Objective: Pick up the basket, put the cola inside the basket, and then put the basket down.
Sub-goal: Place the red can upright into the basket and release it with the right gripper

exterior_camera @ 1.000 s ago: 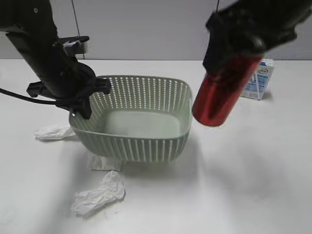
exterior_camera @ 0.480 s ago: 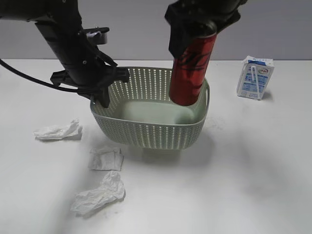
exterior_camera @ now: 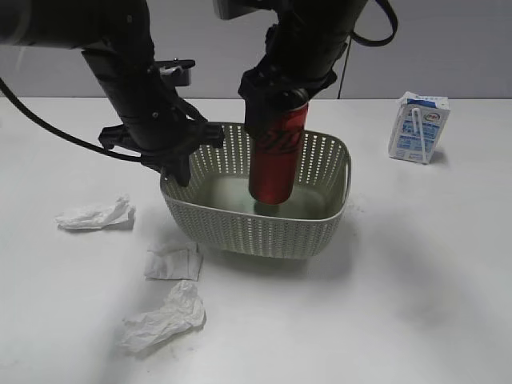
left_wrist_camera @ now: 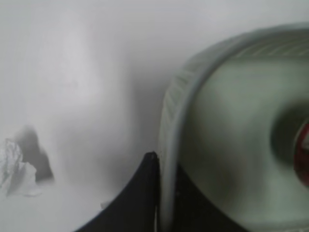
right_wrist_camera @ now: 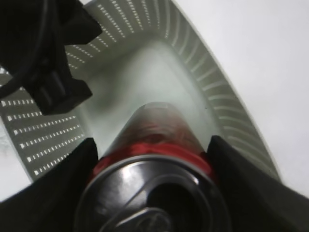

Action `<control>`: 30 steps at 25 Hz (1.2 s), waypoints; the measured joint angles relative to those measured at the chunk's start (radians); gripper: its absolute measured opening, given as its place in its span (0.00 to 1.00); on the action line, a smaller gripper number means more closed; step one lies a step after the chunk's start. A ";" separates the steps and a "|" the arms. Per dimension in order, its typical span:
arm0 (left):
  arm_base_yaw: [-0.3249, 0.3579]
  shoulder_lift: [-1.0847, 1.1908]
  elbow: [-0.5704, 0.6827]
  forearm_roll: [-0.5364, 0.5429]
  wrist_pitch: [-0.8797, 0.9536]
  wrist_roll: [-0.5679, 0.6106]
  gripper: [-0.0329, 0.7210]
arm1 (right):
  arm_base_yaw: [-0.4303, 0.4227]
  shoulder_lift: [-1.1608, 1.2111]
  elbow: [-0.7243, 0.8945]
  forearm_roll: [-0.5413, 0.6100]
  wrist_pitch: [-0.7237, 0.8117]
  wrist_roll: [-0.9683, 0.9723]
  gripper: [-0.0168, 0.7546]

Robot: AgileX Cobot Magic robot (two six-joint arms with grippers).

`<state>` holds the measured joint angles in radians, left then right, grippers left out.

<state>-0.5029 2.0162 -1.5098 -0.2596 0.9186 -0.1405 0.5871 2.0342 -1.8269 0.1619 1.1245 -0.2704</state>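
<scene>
Since the earlier frame the cola (exterior_camera: 276, 160), pinched by the right gripper (exterior_camera: 276, 100), has sunk into the basket (exterior_camera: 264, 228), whose left rim the left gripper (exterior_camera: 172, 152) clamps to keep it raised mid-worktop.

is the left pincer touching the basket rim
Touching. The left wrist view shows the left pincer with a finger on each side of the basket wall, pressed against it.

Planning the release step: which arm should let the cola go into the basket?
Right. The right gripper already grips the cola by its top, hanging inside the basket. The left gripper is busy clamping the basket's rim.
</scene>
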 joint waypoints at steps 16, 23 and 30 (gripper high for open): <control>0.000 0.001 0.000 -0.005 0.019 0.000 0.04 | 0.002 0.008 -0.008 0.026 0.010 -0.035 0.85; 0.000 0.001 0.000 -0.029 0.026 0.001 0.04 | -0.038 -0.078 -0.047 0.035 0.050 0.001 0.84; 0.000 0.001 0.000 -0.031 -0.018 -0.024 0.04 | -0.308 -0.186 -0.056 0.027 0.062 0.096 0.79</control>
<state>-0.5029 2.0175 -1.5098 -0.2907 0.9001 -0.1642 0.2787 1.8484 -1.8834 0.1890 1.1861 -0.1740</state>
